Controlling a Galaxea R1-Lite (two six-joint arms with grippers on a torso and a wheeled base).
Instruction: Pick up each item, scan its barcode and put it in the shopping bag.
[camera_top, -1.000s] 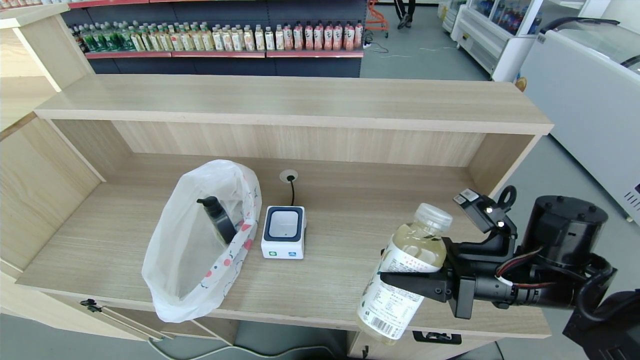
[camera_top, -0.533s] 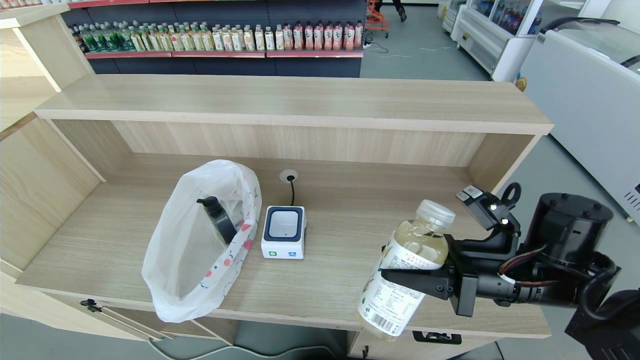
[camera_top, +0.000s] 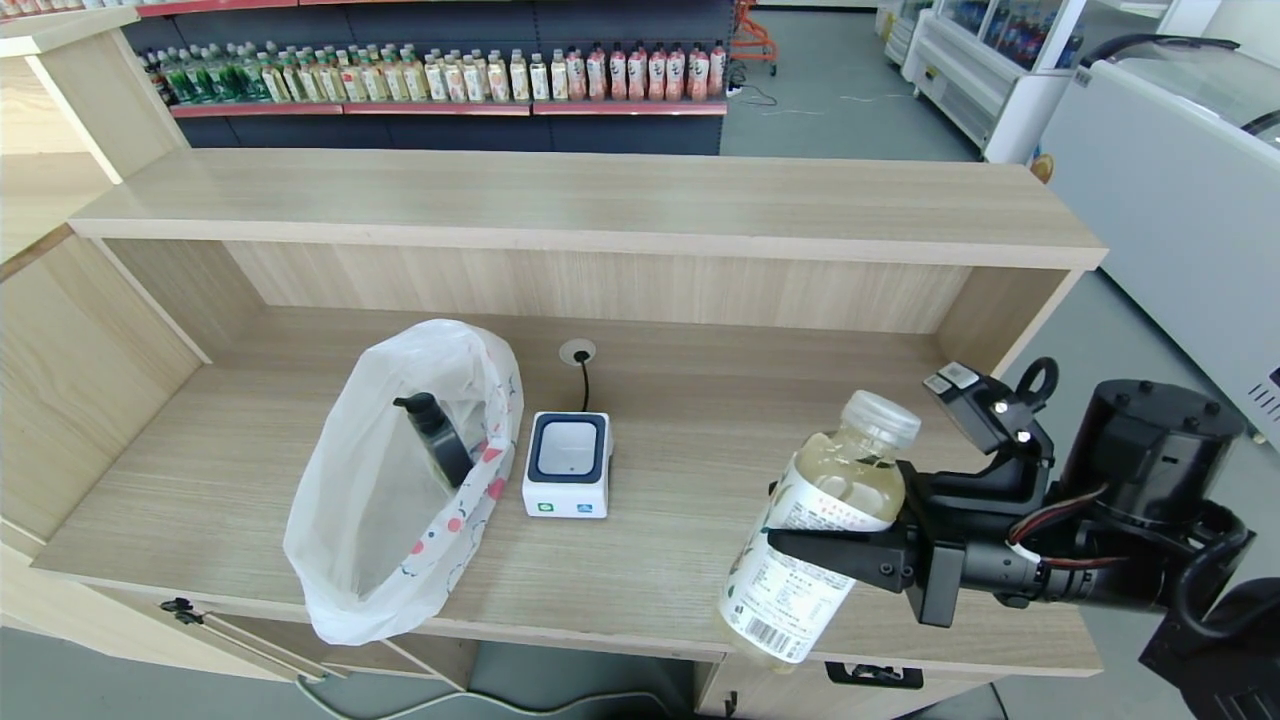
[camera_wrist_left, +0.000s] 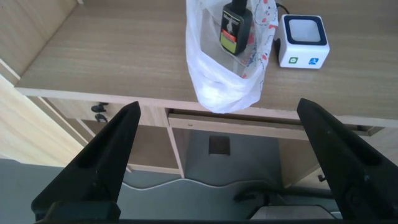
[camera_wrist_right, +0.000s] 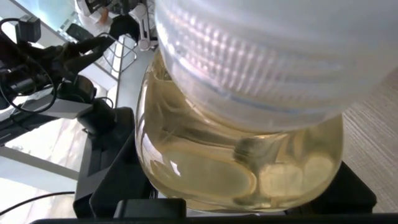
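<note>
Shifted since the earlier frames: the right arm has drawn slightly rightward and lifted, carrying its bottle with it; all else lies as before. Item, light wooden checkout counter (camera_top: 700, 420) with raised back ledge, bearing every thing listed. Item, white translucent plastic shopping bag (camera_top: 330, 530) printed with red and dark spots, standing open on the counter's left half, its bottom bulging over the front edge, as the left wrist view (camera_wrist_left: 217, 87) also shows. Item, right gripper (camera_top: 790, 525), black, jaws clamped across the middle of the bottle. Item, left gripper (camera_wrist_left: 217, 107), black, jaws spread wide with nothing between them, hanging in front of the counter's edge. Item, clear plastic bottle of pale yellow drink (camera_top: 820, 510), white label and clear ribbed cap, held tilted above the counter's front right edge, cap up and away, base with barcode overhanging the edge, well apart from the scanner; the right wrist view looks down on its cap and shoulder (camera_wrist_right: 249, 155). Item, white box-shaped barcode scanner (camera_top: 567, 463) with dark blue-framed window facing up, just beside the bag's right side (camera_wrist_left: 303, 40). Item, dark pump-top bottle (camera_top: 438, 438) leaning inside the bag (camera_wrist_left: 235, 28). Item, round cable port (camera_top: 577, 351) behind the scanner, black cable running to it.
</note>
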